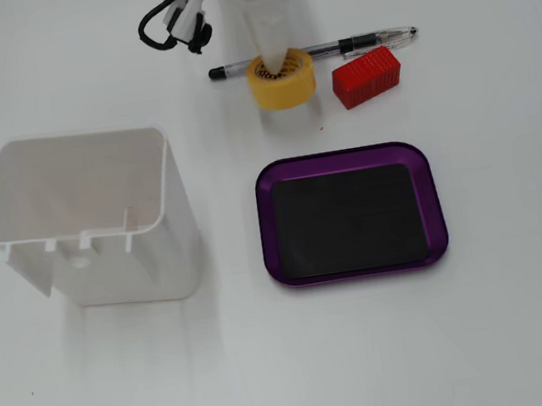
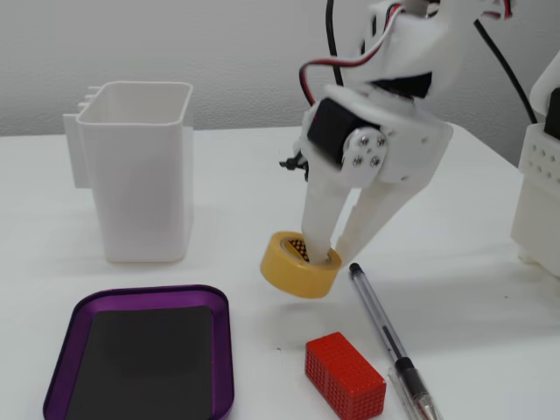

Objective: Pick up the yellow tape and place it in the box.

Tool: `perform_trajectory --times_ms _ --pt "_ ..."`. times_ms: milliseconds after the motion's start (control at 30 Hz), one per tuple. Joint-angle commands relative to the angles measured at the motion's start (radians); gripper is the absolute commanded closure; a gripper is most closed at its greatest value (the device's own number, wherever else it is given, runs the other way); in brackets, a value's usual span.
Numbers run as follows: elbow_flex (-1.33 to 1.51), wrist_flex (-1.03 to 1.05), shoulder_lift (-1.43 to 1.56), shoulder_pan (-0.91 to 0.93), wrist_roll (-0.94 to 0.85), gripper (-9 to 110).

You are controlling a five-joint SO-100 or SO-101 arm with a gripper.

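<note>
Yellow tape (image 2: 298, 265) hangs tilted just off the surface (image 2: 245, 192), pinched by the hand (image 2: 332, 254) (one finger through its hole, one outside). The box (image 2: 223, 350) lies near, toward the camera's left in this fixed view.

glossy purple rim on the box (image 1: 342, 157), ribbed red plastic block (image 2: 345, 374)

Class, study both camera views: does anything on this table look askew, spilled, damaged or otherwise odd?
Only the yellow tape looks askew: in a fixed view it is tilted, one edge raised, with the gripper pinching its wall, one finger through the hole. The box, pen, red block and white container look undamaged; nothing spilled.
</note>
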Motion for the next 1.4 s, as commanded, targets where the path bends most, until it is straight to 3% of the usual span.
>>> perform_trajectory --times_ms 0,200,433,900,1100,1367 --pt "-0.152 0.040 0.089 -0.054 0.051 102" --pt "-0.230 -0.052 0.071 -0.121 0.074 102" --pt "-0.305 -0.190 -0.222 -0.126 0.075 102" --pt "-0.558 -0.201 -0.690 -0.117 0.072 102" --pt "-0.561 -0.158 -0.686 -0.103 0.075 97" --pt "-0.561 -0.025 -0.454 -0.103 0.075 92"
